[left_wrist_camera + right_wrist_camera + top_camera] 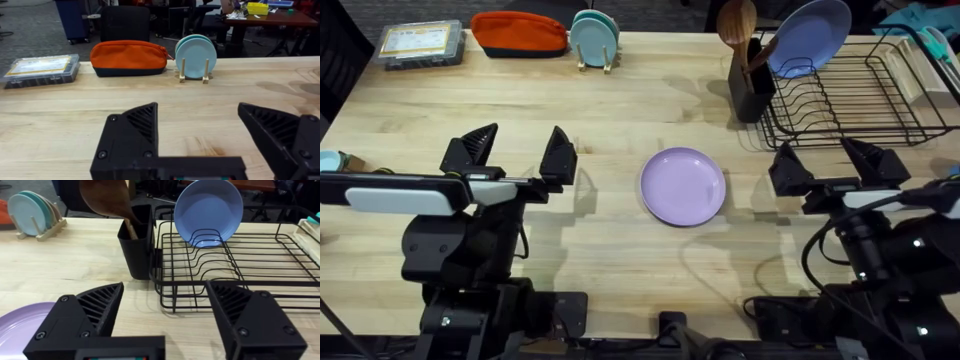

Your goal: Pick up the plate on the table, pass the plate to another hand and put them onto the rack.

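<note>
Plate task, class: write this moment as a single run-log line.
stage: not started | plate: flat on table, untouched | left claw: open, empty | right claw: open, empty | rack: holds one blue plate

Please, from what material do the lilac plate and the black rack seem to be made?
The round lilac-purple plate looks like glazed ceramic or smooth plastic: even colour, soft sheen, no texture; which one, I cannot tell. The black wire dish rack seems coated metal: thin, bent rods with a dull black finish.
</note>
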